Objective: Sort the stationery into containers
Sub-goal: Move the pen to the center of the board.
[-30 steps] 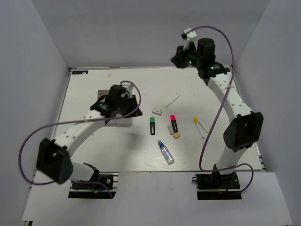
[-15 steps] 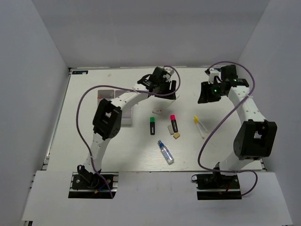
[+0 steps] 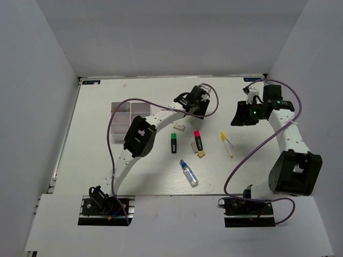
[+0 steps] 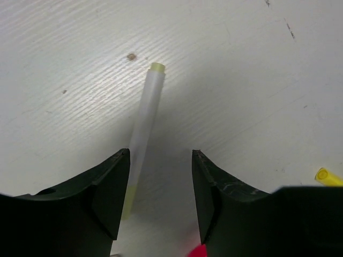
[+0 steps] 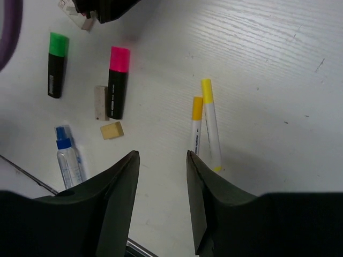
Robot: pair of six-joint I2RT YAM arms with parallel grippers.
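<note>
Stationery lies mid-table: a green-capped highlighter (image 3: 173, 142), a red-capped highlighter (image 3: 198, 140), a white eraser (image 3: 179, 127), a tan eraser (image 3: 202, 153), a blue-capped glue bottle (image 3: 188, 173) and two yellow-tipped pens (image 3: 227, 143). The white organizer box (image 3: 121, 115) stands at the left. My left gripper (image 3: 197, 110) hangs open and empty over the white stick (image 4: 144, 126), which lies along its left finger (image 4: 110, 193). My right gripper (image 5: 161, 160) is open and empty, raised beside the yellow-tipped pens (image 5: 206, 123), with the highlighters (image 5: 118, 80) off to its left.
A small pale block (image 5: 101, 101) lies against the red-capped highlighter. Purple cables loop above both arms. Grey walls close in the table at the back and on both sides. The table's right edge (image 3: 289, 160) runs close behind the right arm.
The left arm swung from the organizer box across to the white stick. The right arm dropped from high at the back to beside the yellow-tipped pens. Both grippers opened.
</note>
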